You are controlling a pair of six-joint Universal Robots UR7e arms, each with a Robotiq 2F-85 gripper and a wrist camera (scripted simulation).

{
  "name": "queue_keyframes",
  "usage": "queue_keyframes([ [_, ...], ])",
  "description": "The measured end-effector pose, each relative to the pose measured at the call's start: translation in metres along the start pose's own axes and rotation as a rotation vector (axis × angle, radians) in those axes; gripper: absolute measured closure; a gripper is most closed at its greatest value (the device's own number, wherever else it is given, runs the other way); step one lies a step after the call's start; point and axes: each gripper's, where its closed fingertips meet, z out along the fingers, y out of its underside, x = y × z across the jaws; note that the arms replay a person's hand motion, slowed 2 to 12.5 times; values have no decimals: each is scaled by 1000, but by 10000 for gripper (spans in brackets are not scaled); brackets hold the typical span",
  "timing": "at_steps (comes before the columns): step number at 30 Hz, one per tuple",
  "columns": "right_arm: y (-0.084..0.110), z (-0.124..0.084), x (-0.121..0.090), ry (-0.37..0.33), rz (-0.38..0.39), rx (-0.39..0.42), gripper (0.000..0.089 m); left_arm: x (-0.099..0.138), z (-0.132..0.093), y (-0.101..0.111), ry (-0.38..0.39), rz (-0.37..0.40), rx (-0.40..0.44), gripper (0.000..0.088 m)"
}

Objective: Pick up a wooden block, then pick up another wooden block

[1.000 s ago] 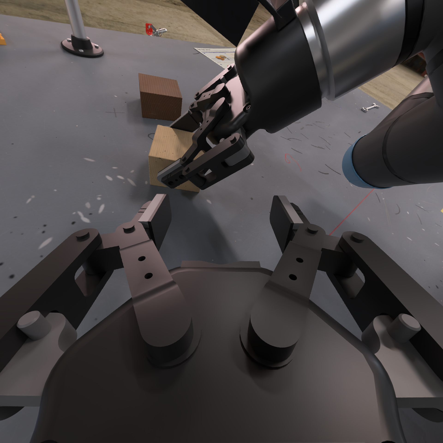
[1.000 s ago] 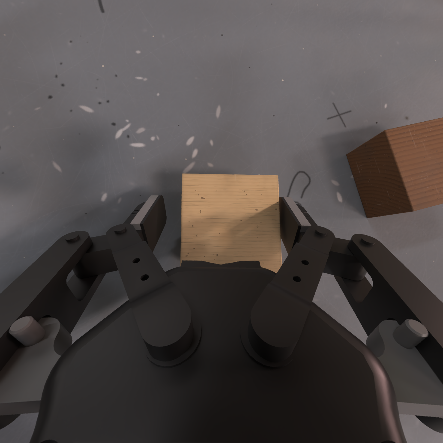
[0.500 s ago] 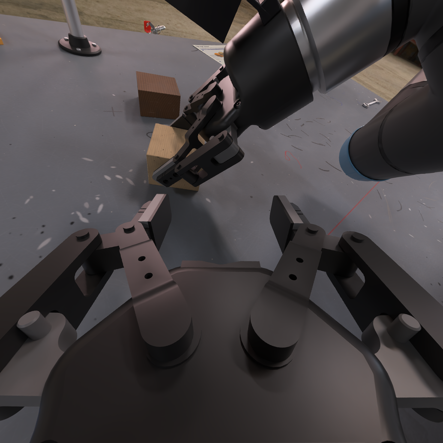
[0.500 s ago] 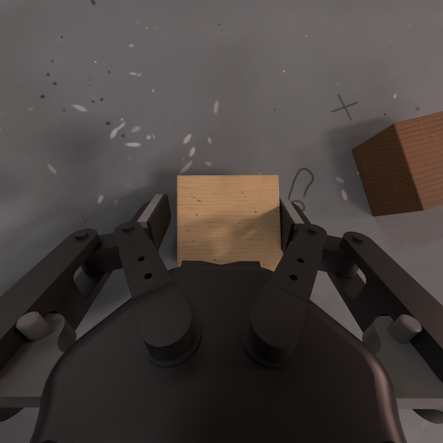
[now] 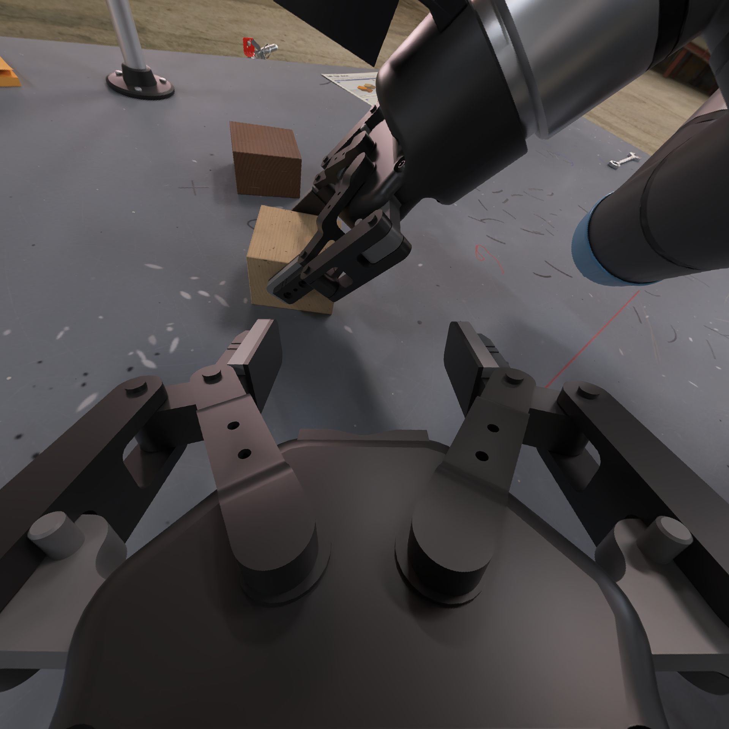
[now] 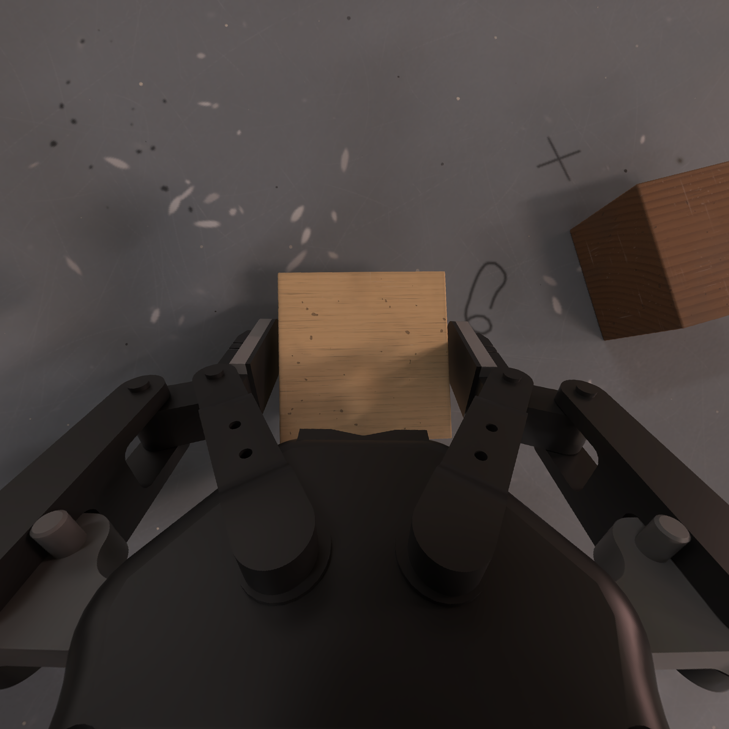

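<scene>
A light wooden block (image 6: 361,374) rests on the grey table (image 5: 98,236). My right gripper (image 6: 363,343) has closed on it, one finger against each side. In the left wrist view the same block (image 5: 276,252) shows with the right gripper (image 5: 296,252) down over it, the near finger across its front corner. A dark brown wooden block (image 5: 264,165) stands just behind it, apart; it also shows in the right wrist view (image 6: 662,256) at the right. My left gripper (image 5: 363,343) is open and empty above the table, short of the light block.
A metal post on a round base (image 5: 138,75) stands at the back left. A paper sheet (image 5: 351,81), a small red item (image 5: 248,43) and a small metal part (image 5: 623,159) lie near the far edge. The right arm (image 5: 513,98) fills the upper right.
My right gripper has come down lower around the light block, its fingers now closed in against the block's sides. The left gripper has barely moved. Both blocks stay where they were.
</scene>
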Motion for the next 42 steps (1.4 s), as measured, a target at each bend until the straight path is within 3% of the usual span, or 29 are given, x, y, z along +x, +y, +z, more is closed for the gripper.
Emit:
queue_keyframes([
  [36, 8, -4, 3, -26, -10, -32, 183, 1, 3, 5, 8, -4, -18, 157],
  [42, 8, -4, 2, -40, -20, -40, 261, 1, 3, 5, 5, 2, -19, 157],
])
